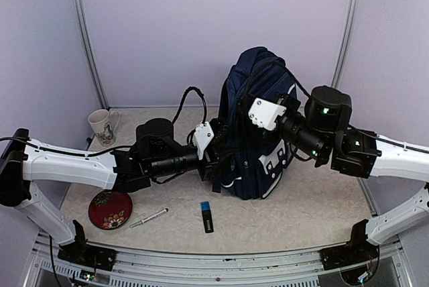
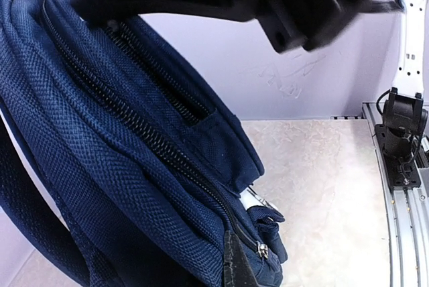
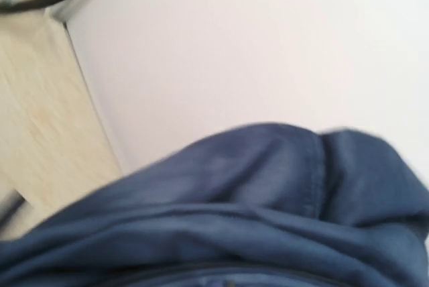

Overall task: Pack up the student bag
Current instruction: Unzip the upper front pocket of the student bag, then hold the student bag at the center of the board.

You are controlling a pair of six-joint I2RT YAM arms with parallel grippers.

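A lab test booth: plain lilac walls (image 1: 201,19), aluminium posts (image 1: 87,39), mounting rail (image 1: 221,265).

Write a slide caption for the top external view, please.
Left arm and right arm reach the upright student bag; mug, red plate, pen and highlighter sit on the table.

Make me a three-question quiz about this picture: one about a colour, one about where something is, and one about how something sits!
1. What colour is the student bag?
A red
B navy blue
C yellow
2. Where is the mug?
A inside the bag
B on top of the bag
C back left on the table
3. How does the bag sit?
A standing upright
B lying flat
C hanging off the table edge

Answers:
1 B, its fabric is dark blue.
2 C, it stands near the far-left corner.
3 A, its top rises high above the table.
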